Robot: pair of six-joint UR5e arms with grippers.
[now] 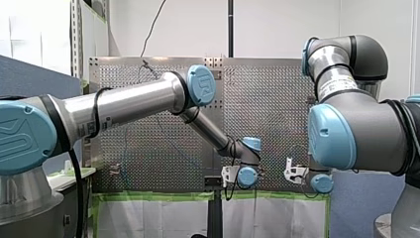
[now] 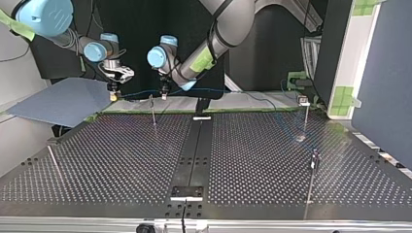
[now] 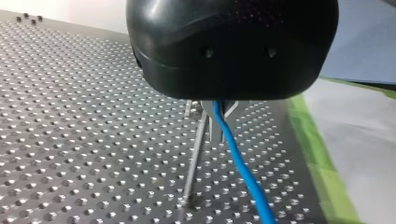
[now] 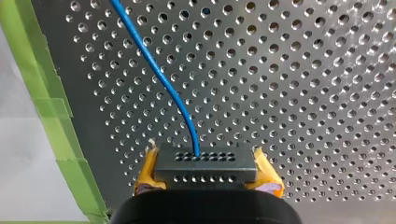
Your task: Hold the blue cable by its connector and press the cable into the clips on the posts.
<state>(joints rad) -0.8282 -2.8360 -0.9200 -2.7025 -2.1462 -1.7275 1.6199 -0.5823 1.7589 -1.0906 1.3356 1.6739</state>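
blue cable [image 4: 159, 77] hangs taut just above the perforated table [image 4: 303, 93], near its green-taped edge, held between the two grippers. my right gripper [image 4: 205, 162] pinches the black connector [image 4: 205, 170] at the cable's end, with a yellow pad [image 4: 147, 170] pressed against each side, and the wire runs out ahead of it. further along the wire, my left gripper [image 3: 217, 112] has its metal fingers closed around the cable, with a thin post [image 3: 196, 149] standing just beside them.
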